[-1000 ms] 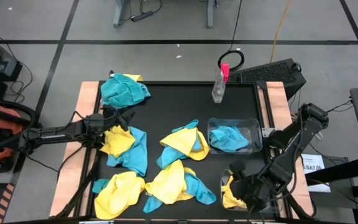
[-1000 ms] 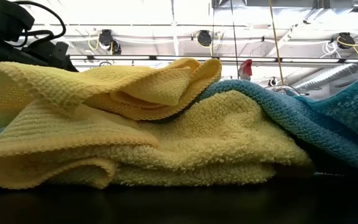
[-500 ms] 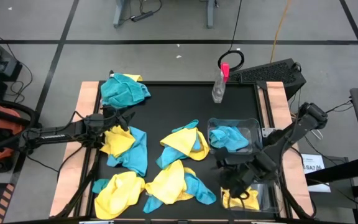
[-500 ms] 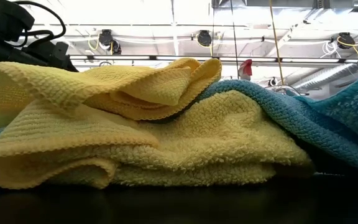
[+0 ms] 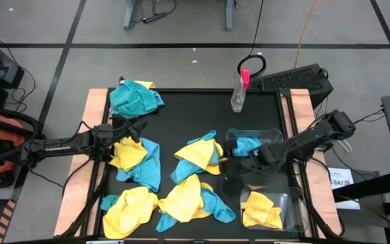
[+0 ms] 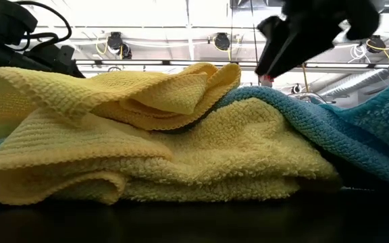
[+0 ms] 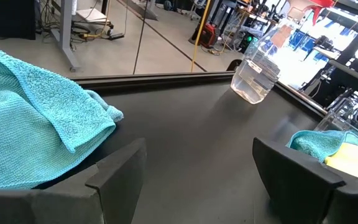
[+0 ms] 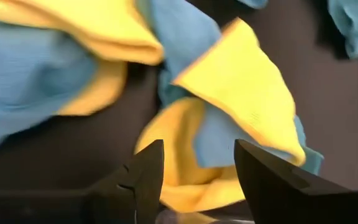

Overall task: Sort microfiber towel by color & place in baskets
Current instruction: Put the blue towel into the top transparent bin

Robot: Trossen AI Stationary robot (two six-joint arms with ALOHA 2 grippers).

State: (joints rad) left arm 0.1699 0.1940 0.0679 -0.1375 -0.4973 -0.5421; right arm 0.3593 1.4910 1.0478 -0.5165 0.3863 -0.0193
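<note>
Baskets sit by the counter's right edge — one [image 5: 276,207] holds yellow towel, one [image 5: 271,139] blue. Right gripper [image 5: 227,150], spread and empty, heads for the middle yellow towel [image 5: 202,156]; left gripper [image 5: 133,129] waits spread.

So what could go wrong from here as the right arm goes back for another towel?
The right gripper, open and empty, is heading for the middle pile, where yellow and blue towels overlap, so one pinch may lift both colours. Its arm also passes over the blue-towel basket and might nudge it.
</note>
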